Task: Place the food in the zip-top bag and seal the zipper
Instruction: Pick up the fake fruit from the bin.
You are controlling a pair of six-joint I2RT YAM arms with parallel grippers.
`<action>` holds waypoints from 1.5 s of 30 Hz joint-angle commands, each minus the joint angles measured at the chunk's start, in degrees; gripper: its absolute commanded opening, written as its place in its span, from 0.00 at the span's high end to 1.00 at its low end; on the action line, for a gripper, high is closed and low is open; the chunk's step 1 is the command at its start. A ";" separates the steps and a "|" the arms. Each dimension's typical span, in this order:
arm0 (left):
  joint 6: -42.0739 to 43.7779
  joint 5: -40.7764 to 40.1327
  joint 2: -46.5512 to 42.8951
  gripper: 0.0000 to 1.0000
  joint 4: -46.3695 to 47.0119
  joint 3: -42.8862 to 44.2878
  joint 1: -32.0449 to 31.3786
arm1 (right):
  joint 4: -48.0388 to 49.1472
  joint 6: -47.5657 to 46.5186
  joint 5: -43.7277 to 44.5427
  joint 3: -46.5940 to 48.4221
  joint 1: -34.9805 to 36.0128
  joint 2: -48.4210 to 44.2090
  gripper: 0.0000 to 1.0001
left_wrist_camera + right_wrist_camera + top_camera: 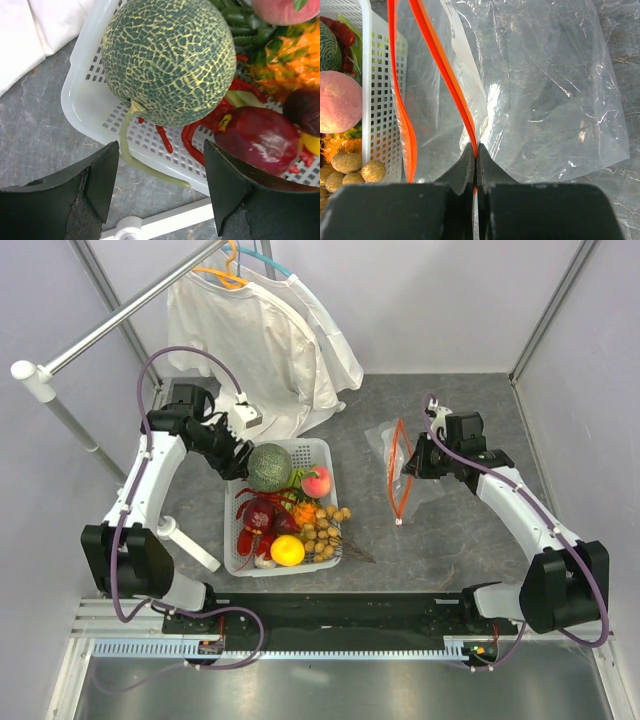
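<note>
Jaws of left gripper spread wide, empty, poised at melon in basket's far-left corner. Right gripper pinched shut on zipper, zip-top bag mouth gaping, just right of basket. Best: straddle melon's stem, squeeze gently, clear basket wall.

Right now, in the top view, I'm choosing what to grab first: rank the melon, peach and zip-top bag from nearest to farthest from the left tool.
1. melon, at the far end of the basket, right beside the left tool.
2. peach, at the basket's right rim.
3. zip-top bag, outside the basket, off to its right.
</note>
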 commanded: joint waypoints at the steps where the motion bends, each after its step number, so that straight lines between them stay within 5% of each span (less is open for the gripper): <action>1: 8.52 2.27 2.06 0.25 1.47 -0.29 1.26 | 1.92 0.27 0.57 0.99 0.60 0.83 1.00; 16: 22.66 0.60 5.23 0.37 8.85 -5.91 1.35 | 0.86 -0.26 0.39 1.61 0.78 1.44 1.00; 26: 23.12 0.16 6.02 0.69 9.12 -4.95 1.44 | 0.77 0.10 0.39 1.08 0.78 1.53 1.00; 31: 18.29 3.23 3.91 0.98 8.77 -2.14 1.44 | 0.77 0.10 0.57 1.43 0.78 1.35 1.00; 45: -2.01 22.29 -0.40 0.98 7.01 12.09 0.48 | 6.21 3.43 -2.06 -0.15 0.86 5.92 1.00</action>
